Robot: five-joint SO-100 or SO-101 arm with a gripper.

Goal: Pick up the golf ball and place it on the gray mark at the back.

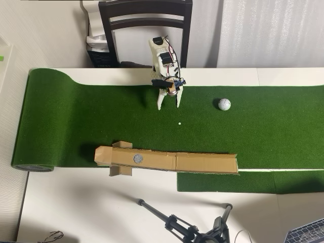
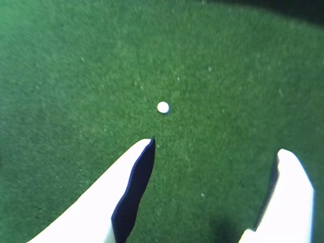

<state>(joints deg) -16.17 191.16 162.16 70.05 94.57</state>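
On green turf, overhead view | golf ball [image 1: 224, 104] lies free, right of arm | gripper [image 1: 168, 106] jaws released, empty, poised to reach | gray mark [image 1: 138, 158] on cardboard strip [image 1: 202, 163], unoccupied

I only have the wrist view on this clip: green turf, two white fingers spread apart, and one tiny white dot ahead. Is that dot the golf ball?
Observer: No. In the overhead view the golf ball sits on the turf to the right of the gripper, apart from it; the white dot is much smaller.
Operator: Where is the gray mark?
Observer: On a cardboard strip along the turf's lower edge in the overhead view; the gray mark is near the strip's left end.
Operator: Anything on the mark yet?
Observer: Nothing; it lies bare.
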